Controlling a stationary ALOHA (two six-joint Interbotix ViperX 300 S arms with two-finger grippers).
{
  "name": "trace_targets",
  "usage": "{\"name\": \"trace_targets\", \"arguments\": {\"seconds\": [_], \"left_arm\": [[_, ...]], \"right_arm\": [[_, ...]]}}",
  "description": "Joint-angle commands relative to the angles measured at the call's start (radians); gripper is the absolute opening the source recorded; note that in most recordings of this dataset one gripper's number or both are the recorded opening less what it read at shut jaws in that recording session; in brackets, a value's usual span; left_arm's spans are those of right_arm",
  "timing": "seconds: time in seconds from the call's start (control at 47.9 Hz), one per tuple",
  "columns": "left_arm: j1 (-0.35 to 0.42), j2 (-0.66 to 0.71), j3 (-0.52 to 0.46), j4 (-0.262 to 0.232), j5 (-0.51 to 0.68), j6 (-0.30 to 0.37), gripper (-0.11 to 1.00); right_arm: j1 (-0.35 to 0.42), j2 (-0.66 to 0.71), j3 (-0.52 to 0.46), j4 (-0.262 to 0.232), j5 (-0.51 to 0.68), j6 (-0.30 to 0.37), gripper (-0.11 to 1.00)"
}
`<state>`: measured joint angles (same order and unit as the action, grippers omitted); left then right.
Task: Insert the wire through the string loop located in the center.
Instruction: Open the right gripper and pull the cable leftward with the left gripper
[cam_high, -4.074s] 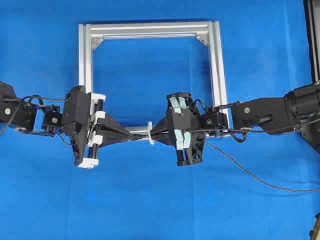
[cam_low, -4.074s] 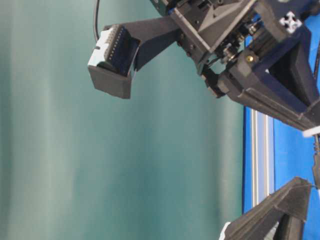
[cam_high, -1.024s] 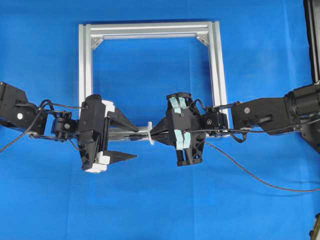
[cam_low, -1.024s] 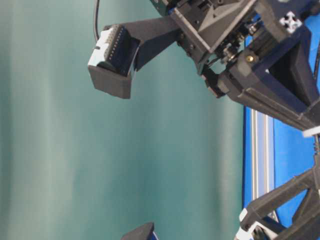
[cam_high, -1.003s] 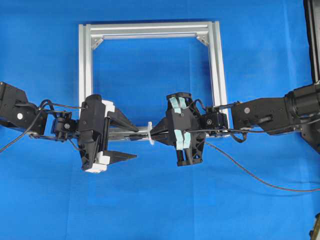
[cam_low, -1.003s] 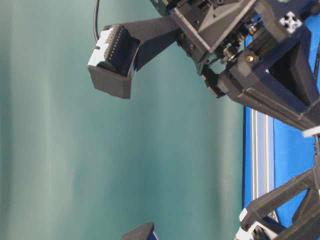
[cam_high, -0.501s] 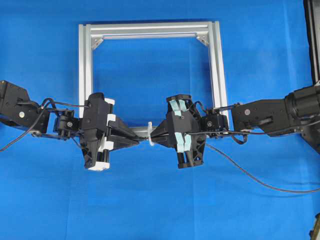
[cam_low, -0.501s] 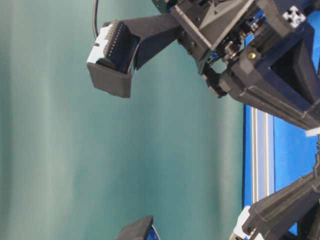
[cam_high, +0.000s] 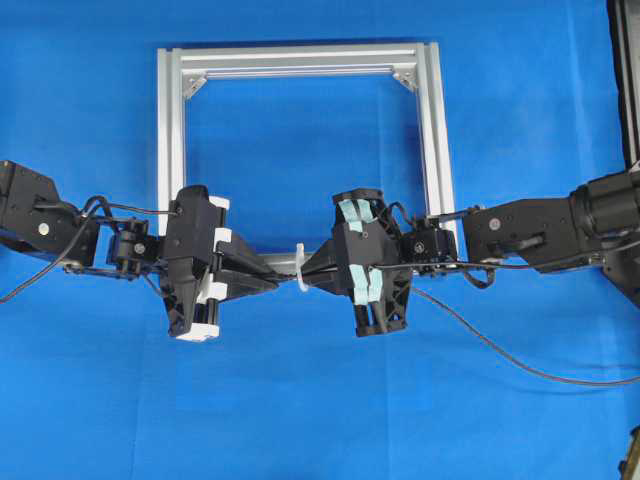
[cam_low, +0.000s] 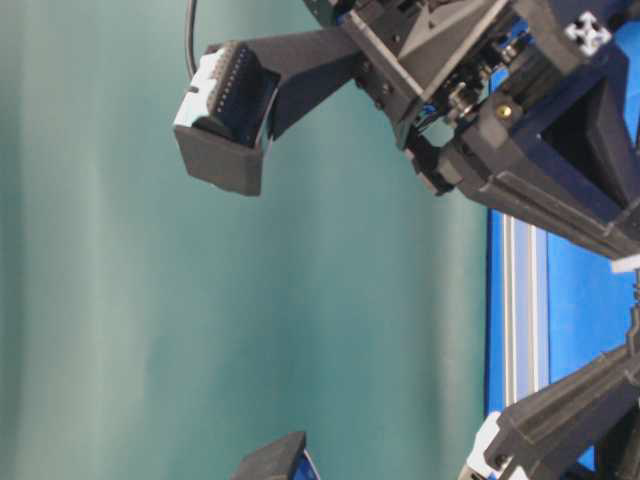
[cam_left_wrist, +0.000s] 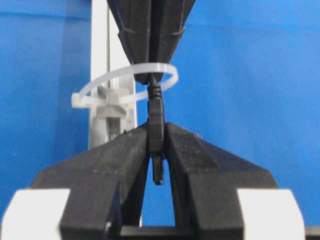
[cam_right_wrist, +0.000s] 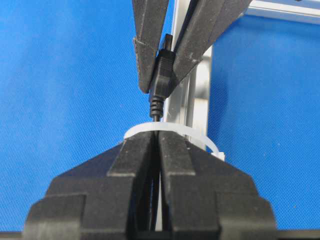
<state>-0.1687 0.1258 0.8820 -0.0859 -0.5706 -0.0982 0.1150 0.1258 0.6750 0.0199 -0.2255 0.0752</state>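
Overhead: both grippers meet at the string loop on the frame's near bar. Left wrist: left gripper fingers clamp the wire plug, past the loop. Right wrist: right gripper fingers closed on the wire behind it.

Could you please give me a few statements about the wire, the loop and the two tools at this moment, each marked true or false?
1. The left tool is clamped on the wire's plug. True.
2. The string loop lies flat on the blue cloth, away from the frame. False: it stands up, tied to the aluminium frame.
3. The plug has passed through the loop. True: the wire runs through it.
4. The right tool hangs wide open. False: its fingers are closed together on the wire at the loop.
5. The frame is round. False: it is rectangular.
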Motion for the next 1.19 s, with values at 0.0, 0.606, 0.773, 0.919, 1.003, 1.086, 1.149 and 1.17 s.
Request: {"name": "trace_targets", "arguments": {"seconds": [0.0,0.606,0.773,0.919,1.003,1.086,1.149,1.17], "left_arm": [[-0.003,-0.012,-0.021,0.002,-0.006,0.002,0.08],[-0.003,-0.015,-0.018,0.003,-0.006,0.002,0.08],[-0.003,-0.044,0.026,0.002,-0.006,-0.002,0.08],[-0.003,-0.101,0.112,0.002,-0.008,-0.003,0.08],[-0.003,-0.144,0.167,0.003,-0.012,-0.003,0.08],[-0.005,-0.190,0.218,0.002,-0.017,-0.003,0.08],[-0.006,-0.229,0.255,0.002,-0.017,-0.003,0.08],[-0.006,-0.241,0.265,0.002,-0.017,-0.003,0.08]], "right_arm": [[-0.003,-0.012,-0.014,0.003,-0.006,0.002,0.01],[-0.003,-0.018,-0.009,0.006,0.020,0.005,0.88],[-0.003,-0.029,0.003,0.006,0.025,0.005,0.88],[-0.003,-0.043,0.018,0.006,0.025,0.005,0.88],[-0.003,-0.052,0.026,0.006,0.025,0.005,0.88],[-0.003,-0.061,0.034,0.006,0.025,0.005,0.88],[-0.003,-0.066,0.040,0.006,0.025,0.005,0.88],[-0.003,-0.067,0.041,0.006,0.025,0.005,0.88]]}}
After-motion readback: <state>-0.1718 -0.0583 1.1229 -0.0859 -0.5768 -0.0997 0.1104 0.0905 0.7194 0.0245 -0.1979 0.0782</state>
